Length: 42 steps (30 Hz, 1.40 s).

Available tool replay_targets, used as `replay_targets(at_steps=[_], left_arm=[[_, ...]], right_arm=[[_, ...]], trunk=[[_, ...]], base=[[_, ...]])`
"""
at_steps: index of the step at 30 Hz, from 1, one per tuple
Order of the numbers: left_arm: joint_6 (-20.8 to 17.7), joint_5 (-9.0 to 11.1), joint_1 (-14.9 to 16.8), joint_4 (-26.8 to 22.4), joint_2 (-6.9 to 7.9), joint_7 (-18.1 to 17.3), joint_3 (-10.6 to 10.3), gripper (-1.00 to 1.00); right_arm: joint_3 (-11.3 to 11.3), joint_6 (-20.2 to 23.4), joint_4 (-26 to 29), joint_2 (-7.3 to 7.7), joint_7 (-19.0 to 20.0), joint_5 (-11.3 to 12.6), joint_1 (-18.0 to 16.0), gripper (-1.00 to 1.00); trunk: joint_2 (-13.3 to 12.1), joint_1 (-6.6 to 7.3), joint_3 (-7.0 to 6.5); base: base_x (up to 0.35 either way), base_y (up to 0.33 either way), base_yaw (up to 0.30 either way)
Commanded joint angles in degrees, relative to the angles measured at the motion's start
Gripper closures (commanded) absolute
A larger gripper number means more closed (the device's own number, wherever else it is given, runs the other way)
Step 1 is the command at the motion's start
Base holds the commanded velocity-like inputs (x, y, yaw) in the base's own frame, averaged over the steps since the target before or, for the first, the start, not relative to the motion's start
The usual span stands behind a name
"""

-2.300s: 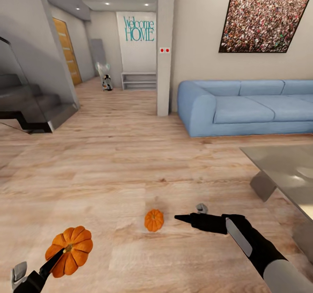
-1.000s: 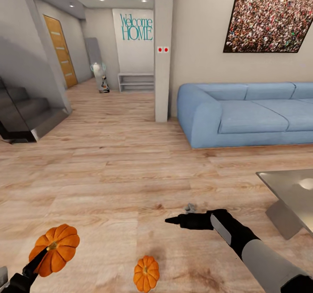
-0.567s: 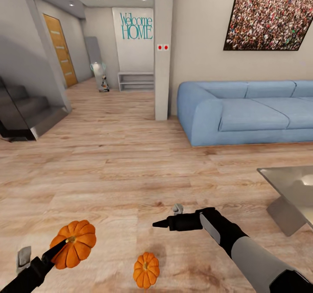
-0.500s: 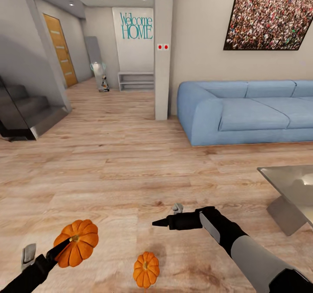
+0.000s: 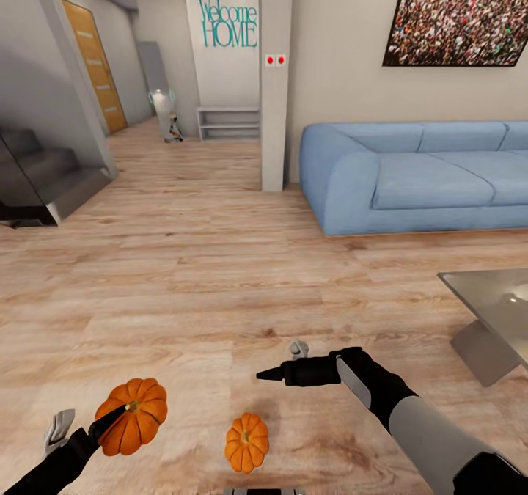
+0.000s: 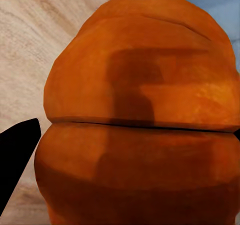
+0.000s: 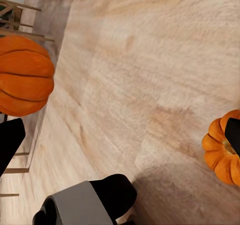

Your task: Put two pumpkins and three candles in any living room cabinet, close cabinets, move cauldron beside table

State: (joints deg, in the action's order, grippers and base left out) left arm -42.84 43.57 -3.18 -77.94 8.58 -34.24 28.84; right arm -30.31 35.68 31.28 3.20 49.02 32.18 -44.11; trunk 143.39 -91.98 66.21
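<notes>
Left gripper [image 5: 110,419]: clamped on held pumpkin [image 5: 133,416], near left, above floor [image 5: 183,290].
Right gripper [image 5: 270,374]: fingers wide open, hovering beyond second pumpkin.
Second pumpkin [image 5: 246,442]: on floor, near centre.
Table [image 5: 493,301]: far right, grey top.
Containers: cannot tell.

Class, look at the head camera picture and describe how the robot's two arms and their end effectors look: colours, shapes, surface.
Right arm: matte black wrist section with a slim grey panel, then a smooth light-grey rounded forearm. Its end effector is black and tapers to a point. Left arm: black, with a small light-grey block beside it; its end effector has slim black fingers. No cables or markings are visible.
</notes>
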Motion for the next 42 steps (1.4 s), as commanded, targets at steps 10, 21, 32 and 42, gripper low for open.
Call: replay_targets(at_steps=[10, 21, 32, 42], left_arm=[[-0.2, 0.4, -0.3, -4.2, -0.29, -0.2, 0.0, 1.00], [-9.0, 0.1, 4.3, -9.3, 2.68, 0.0, 0.8, 1.00], [-8.0, -0.1, 5.0, -7.9, 2.66, 0.3, 2.5, 1.00], [-6.9, -0.1, 4.8, -8.3, 0.66, 0.0, 2.6, 1.00]], right_arm=[[0.3, 0.0, 0.0, 0.07, 0.0, 0.2, 0.0, -1.00], [0.6, -0.9, -7.9, 0.28, -1.6, 0.6, -5.0, -1.00], [3.1, -1.2, -6.0, 0.85, -1.3, 2.0, -8.3, -1.00], [3.8, -1.6, -6.5, 0.12, -1.9, 1.7, -8.2, -1.00]], trunk=[[0.1, -0.25, 2.22], [0.3, -0.54, 4.66], [0.4, -0.82, 7.10], [0.6, -1.08, 9.31]], base=[[0.000, 0.000, 0.000], [0.000, 0.000, 0.000], [0.000, 0.000, 0.000], [0.000, 0.000, 0.000]])
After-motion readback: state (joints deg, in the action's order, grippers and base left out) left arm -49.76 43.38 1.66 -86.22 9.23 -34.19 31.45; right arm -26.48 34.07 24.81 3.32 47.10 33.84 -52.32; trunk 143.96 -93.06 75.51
